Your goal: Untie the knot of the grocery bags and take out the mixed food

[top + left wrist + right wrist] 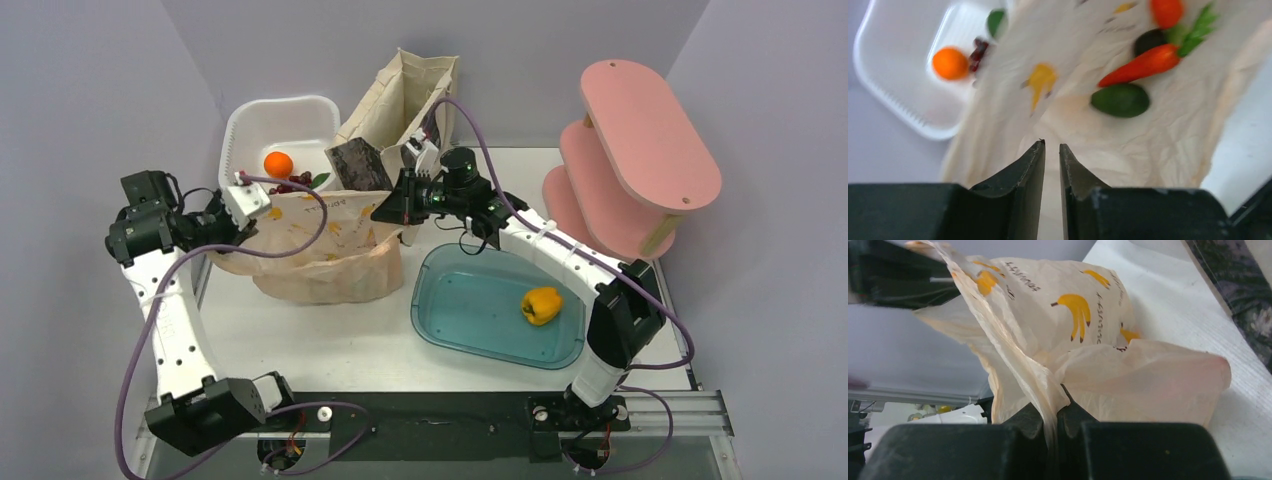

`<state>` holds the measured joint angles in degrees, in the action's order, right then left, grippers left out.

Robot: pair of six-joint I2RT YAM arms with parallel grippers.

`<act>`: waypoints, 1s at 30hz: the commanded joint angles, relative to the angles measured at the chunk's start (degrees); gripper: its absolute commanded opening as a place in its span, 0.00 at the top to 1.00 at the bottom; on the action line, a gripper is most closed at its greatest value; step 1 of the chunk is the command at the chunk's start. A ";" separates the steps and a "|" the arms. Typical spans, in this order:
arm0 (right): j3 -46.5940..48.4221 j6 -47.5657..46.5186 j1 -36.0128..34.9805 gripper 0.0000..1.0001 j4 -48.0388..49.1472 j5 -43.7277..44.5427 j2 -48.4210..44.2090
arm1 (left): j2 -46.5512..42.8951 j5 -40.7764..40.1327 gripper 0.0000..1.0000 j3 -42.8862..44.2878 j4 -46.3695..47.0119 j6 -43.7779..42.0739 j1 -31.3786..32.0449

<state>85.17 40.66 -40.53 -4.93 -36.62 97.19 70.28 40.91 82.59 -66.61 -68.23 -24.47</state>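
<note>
Okay, left fingers nearly together at the plastic bag left rim; can't tell if they pinch film. Bag held up open over worktop before canvas tote, carrot and avocado inside. Right fingers clenched on bag's right edge. Blue tub holds yellow pepper.

Wide-open plastic bag mouth; tote crowds behind.
</note>
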 commanded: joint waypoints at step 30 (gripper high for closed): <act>-16.01 -14.21 -4.08 1.00 -5.57 4.18 -9.34 | -20.57 -11.21 0.75 -40.77 21.14 7.29 13.53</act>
<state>69.19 27.77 -44.73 -11.22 -33.78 90.13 50.35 16.73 37.04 -41.93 -53.95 -5.10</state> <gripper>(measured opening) 0.004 0.243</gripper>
